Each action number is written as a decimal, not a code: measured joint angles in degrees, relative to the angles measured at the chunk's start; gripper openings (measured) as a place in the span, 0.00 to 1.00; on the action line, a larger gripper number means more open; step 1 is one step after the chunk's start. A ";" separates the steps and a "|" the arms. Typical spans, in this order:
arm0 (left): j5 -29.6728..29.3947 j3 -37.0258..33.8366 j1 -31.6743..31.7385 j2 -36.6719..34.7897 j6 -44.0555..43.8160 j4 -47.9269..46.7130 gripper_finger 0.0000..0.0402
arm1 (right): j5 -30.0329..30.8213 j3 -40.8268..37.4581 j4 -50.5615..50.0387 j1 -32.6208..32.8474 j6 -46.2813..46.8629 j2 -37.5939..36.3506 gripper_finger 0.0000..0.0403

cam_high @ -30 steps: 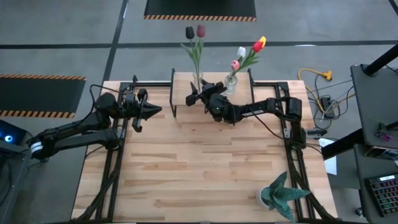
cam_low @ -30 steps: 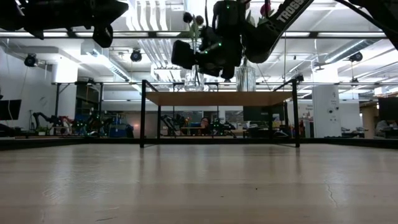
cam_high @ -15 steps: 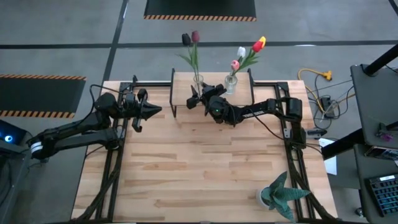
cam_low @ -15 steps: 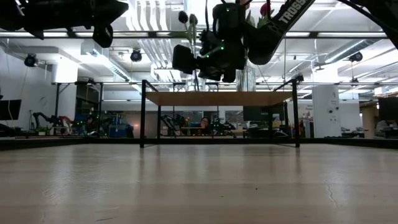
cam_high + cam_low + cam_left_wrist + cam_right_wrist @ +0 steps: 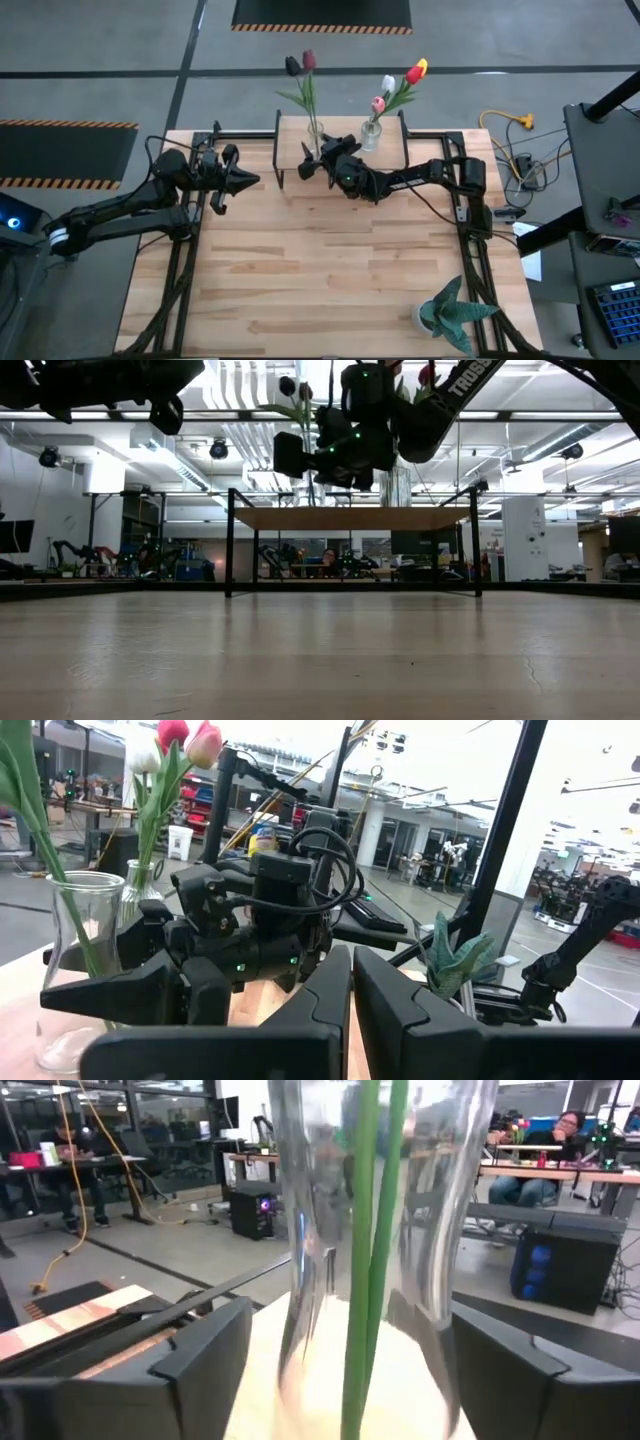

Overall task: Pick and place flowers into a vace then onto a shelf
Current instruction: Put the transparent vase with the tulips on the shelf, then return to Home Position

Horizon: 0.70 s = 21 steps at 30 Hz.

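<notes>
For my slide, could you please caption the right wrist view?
Right gripper open astride a clear glass vase holding two green flower stems on the shelf.

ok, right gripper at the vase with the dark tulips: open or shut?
Open. In the right wrist view the right gripper's fingers stand apart on either side of the glass vase.
</notes>
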 joint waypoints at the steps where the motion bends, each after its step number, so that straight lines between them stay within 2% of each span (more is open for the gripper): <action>1: -0.01 0.00 0.00 0.01 0.00 0.00 0.00 | 0.00 0.02 0.00 0.06 0.37 -0.02 0.74; 8: -0.01 0.00 0.00 0.01 0.00 0.00 0.00 | -0.24 0.00 -0.21 0.66 1.64 -0.31 0.89; 11: -0.01 0.00 0.00 0.01 0.00 -0.01 0.00 | -0.17 0.01 -0.14 2.24 1.13 -2.22 0.90; 13: -0.01 0.00 0.02 0.01 0.00 0.00 0.00 | 0.49 0.21 0.27 3.38 -2.49 -3.92 0.90; 17: -0.01 0.00 0.00 0.01 0.00 -0.02 0.00 | 4.42 -0.25 -0.57 5.63 -10.02 -6.72 0.90; 21: -0.03 0.00 0.02 0.01 0.00 -0.02 0.00 | 9.86 -0.80 -0.78 8.08 -13.72 -9.08 0.90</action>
